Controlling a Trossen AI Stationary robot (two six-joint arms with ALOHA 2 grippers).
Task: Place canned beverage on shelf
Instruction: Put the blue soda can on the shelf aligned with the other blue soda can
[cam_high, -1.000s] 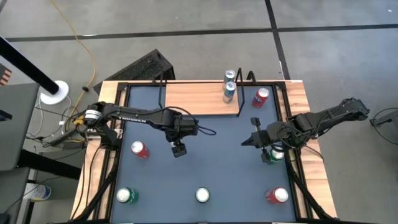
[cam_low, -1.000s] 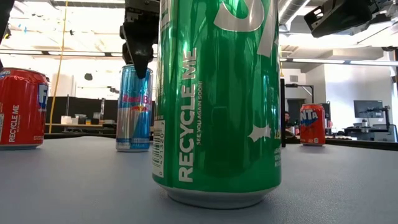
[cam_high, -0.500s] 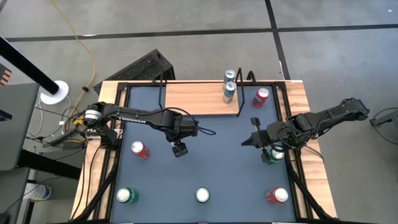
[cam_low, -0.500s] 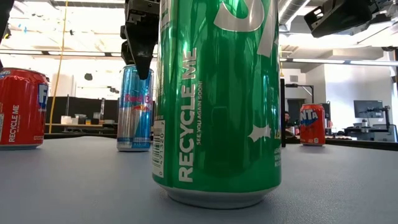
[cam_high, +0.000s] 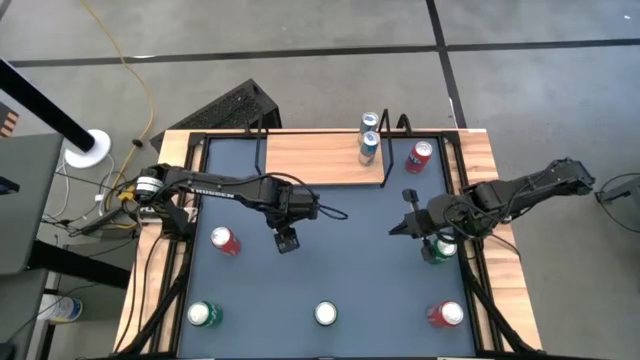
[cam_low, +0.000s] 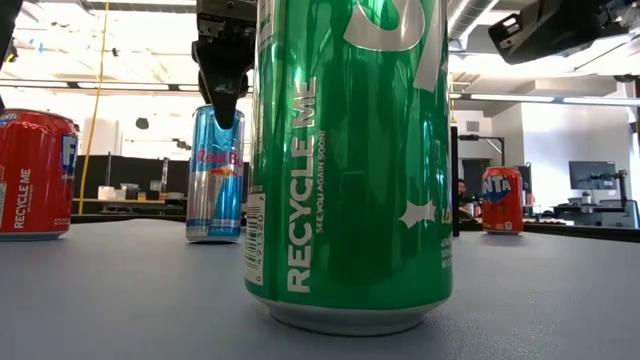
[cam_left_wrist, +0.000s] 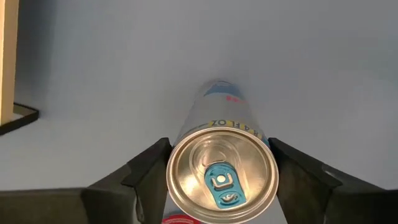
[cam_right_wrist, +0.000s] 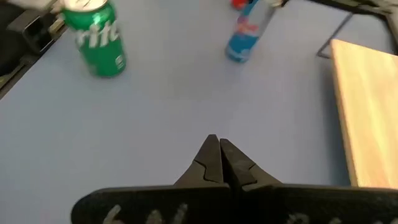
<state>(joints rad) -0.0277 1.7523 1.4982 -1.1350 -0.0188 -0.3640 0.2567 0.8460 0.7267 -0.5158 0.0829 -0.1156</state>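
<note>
Left pincer (cam_left_wrist: 222, 165) narrowed, apart around slim blue can (cam_left_wrist: 222, 180), wrist and low views

The left arm reaches out over the middle of the table with its wrist bent down and the left gripper (cam_high: 287, 240) pointing downward, its fingers (cam_left_wrist: 147, 172) spread apart, while the right arm waits at the right side, right gripper (cam_right_wrist: 219, 158) pressed closed.

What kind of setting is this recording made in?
Probably a robotics lab or workshop: bare concrete floor with a trailing yellow cable, monitors on benches beyond the table, and strip ceiling lights.
</note>
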